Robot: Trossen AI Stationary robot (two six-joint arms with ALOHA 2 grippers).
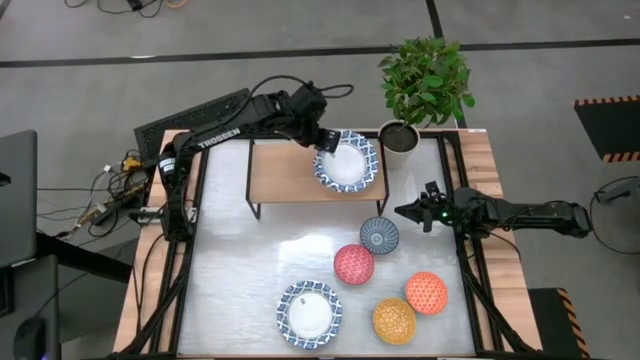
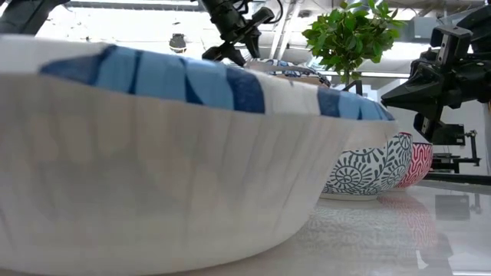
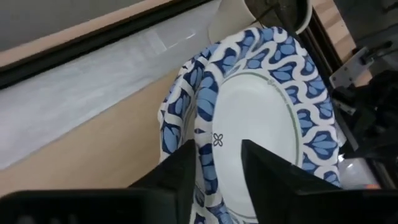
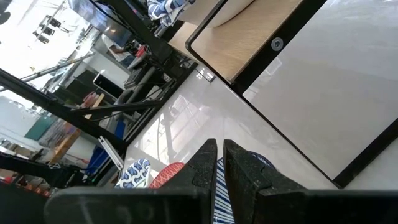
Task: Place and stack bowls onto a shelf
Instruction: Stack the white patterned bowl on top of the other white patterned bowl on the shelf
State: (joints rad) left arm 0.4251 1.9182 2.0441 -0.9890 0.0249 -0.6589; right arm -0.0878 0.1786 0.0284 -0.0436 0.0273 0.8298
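Blue-patterned bowls [image 1: 347, 161] sit stacked on the shelf [image 1: 283, 177] — my left tool [image 3: 216, 163] is partly open astride the rim; I'd lift straight clear.

A leafy potted plant [image 1: 428, 80] stands at the table's [image 1: 260, 260] far edge.

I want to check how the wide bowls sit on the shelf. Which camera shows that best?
The left wrist view: the stacked wide bowls fill it, the upper one offset on the lower, on the shelf. The high view shows them small at the shelf's right end. The low view shows only a rim; the right wrist view only an edge.
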